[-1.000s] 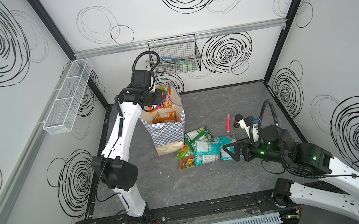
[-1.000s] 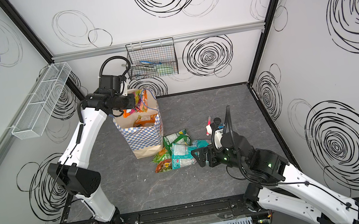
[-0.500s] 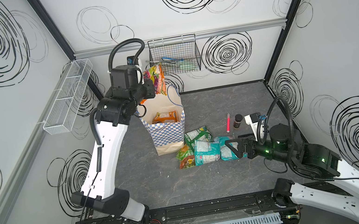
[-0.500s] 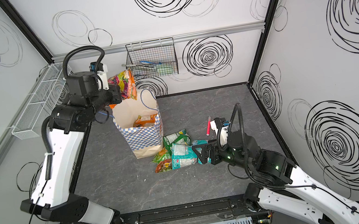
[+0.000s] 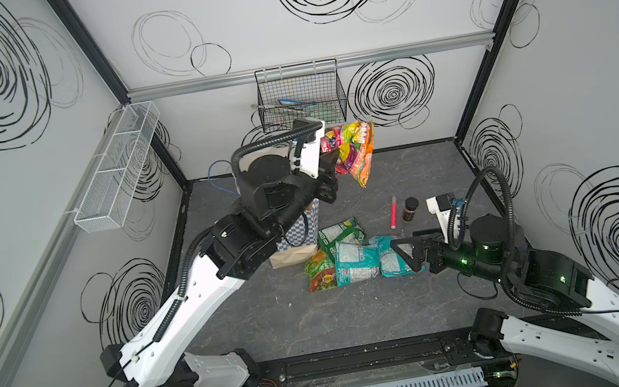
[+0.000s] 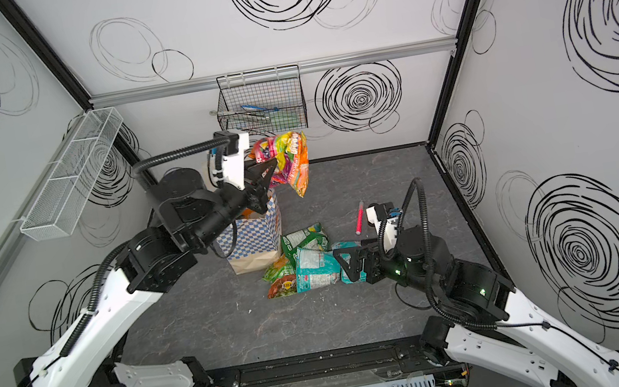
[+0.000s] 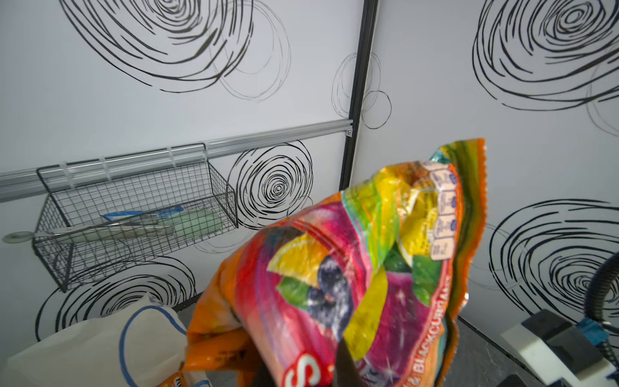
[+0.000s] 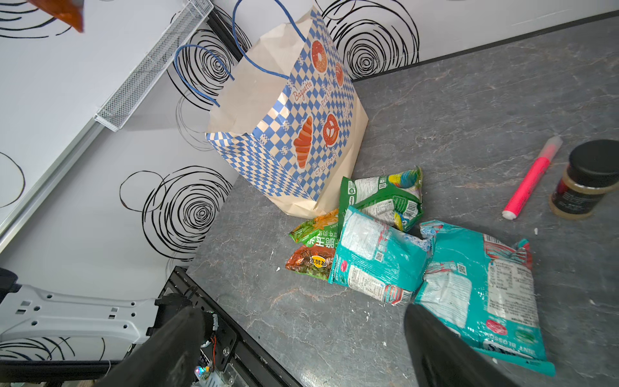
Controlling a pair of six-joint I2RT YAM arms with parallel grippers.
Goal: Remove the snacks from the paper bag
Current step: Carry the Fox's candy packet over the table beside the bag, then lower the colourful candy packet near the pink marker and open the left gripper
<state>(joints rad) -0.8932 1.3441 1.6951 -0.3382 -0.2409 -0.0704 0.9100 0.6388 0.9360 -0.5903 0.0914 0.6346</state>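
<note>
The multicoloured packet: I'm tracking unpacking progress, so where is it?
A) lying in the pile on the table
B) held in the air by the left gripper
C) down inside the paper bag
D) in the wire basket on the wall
B: the left gripper is shut on the multicoloured packet, which hangs in the air, clear of the paper bag.

Bright, even light; soft, faint shadows; wide-angle bowing at the edges; glare on the multicoloured packet [image 7: 335, 268].
</note>
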